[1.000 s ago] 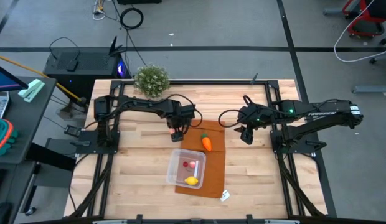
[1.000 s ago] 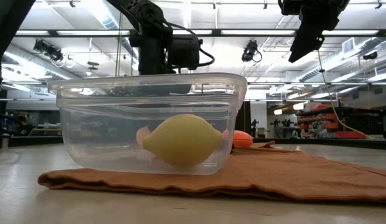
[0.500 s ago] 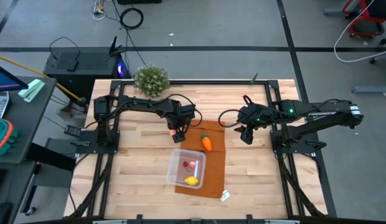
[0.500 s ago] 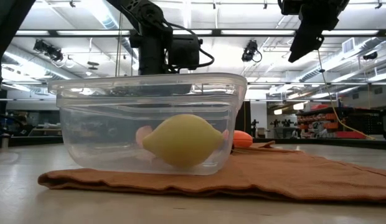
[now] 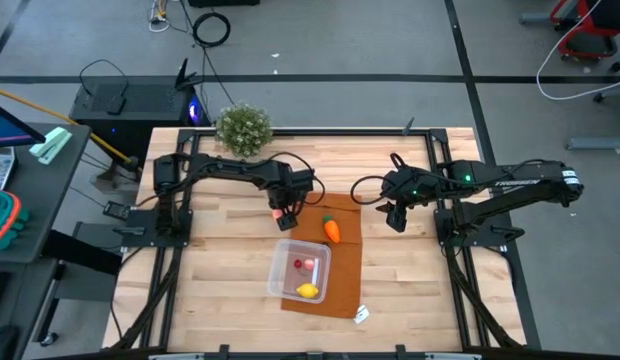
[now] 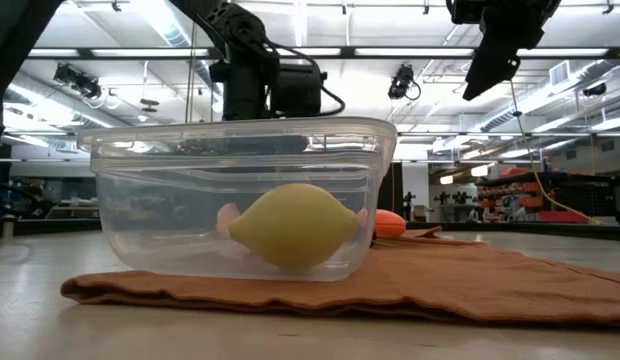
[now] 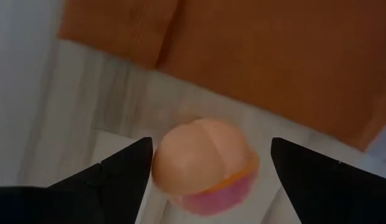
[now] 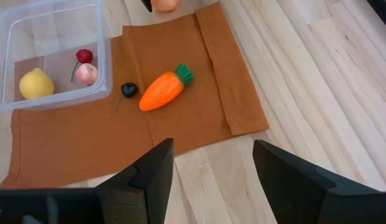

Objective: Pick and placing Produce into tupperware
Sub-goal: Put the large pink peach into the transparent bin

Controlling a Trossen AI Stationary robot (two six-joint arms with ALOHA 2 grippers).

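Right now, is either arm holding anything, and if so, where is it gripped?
The left gripper has the peach between its jaws, across the middle; contact isn't clear, so a hold cannot be confirmed. The right gripper holds nothing.

Change over the last second. The left tool (image 5: 282,213), fingers spread on either side of the peach (image 7: 204,163), shifts slightly: in the high view it sits about where it did before, and in the low view its dark wrist housing (image 6: 275,88) stands a little lower above the box rim (image 6: 240,130).
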